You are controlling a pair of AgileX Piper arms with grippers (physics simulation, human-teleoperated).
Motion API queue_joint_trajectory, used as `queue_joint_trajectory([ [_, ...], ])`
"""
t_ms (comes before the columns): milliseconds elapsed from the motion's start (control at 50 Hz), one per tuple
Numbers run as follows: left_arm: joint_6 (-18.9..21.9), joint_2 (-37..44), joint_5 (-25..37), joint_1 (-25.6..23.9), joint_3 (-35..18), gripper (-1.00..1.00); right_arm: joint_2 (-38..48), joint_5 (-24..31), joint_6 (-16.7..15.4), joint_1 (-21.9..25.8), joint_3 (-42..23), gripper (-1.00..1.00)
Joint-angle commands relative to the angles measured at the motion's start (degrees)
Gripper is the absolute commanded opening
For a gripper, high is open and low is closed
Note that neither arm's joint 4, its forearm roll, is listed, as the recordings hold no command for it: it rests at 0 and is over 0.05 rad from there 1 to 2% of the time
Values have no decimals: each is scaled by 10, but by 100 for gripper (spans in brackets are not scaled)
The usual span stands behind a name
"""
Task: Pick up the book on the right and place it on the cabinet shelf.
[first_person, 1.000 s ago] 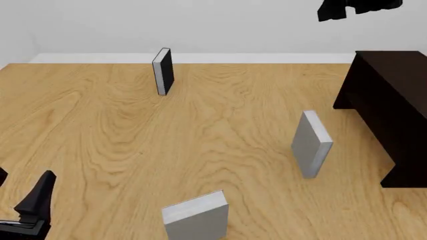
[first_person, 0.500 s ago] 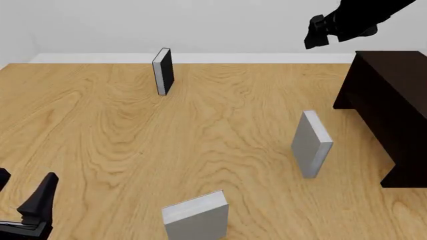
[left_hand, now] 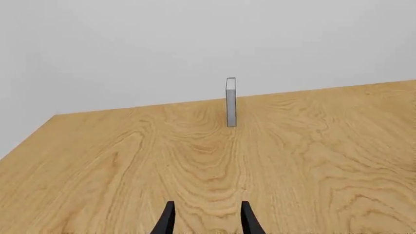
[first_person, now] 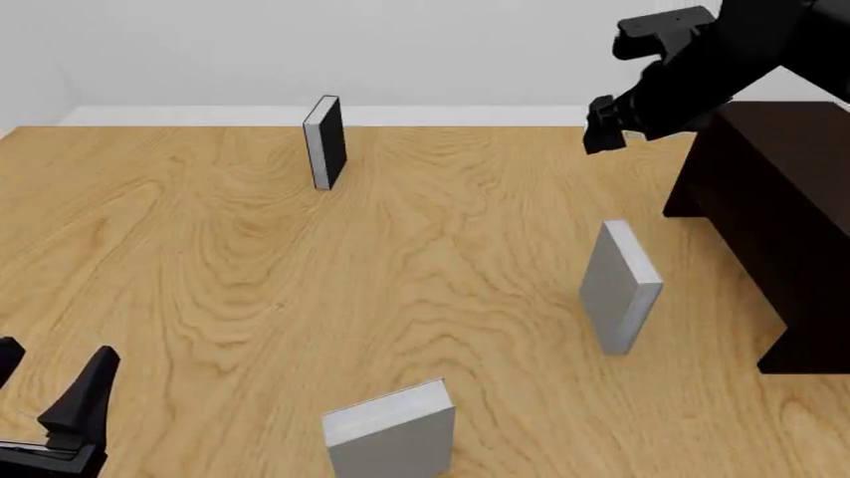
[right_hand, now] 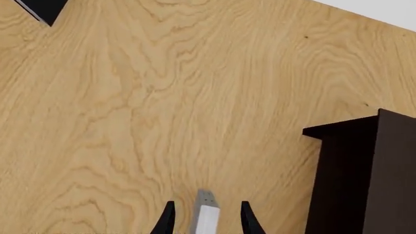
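The book [first_person: 620, 287] stands upright on its edge, just beside the cabinet [first_person: 783, 219], so its top edge is open to a pinch from above. My right gripper [right_hand: 205, 218] hangs over it, jaws spread astride it, holding nothing. My left gripper [left_hand: 205, 219] idles spread. The wooden table [first_person: 199, 259] meets a pale wall.

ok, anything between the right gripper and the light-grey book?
Nothing. In the front view the right gripper hangs above the light-grey book with only bare table showing between them.
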Motion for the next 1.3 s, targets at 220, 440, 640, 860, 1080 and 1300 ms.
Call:
queue_joint_trajectory([
  [220,3,0,3,-1,0,100,10,-41,-1,4,60,100],
  [440,5,0,6,-2,0,100,5,-64,2,2,99,100],
  [640,7,0,7,-4,0,100,3,-78,-5,-7,127,100],
  [860,7,0,8,-4,0,100,5,-87,-4,-10,138,100],
  [1080,9,0,9,-6,0,100,5,-106,-1,-7,169,100],
  [1300,11,0,10,-6,0,100,6,-122,4,-8,189,100],
])
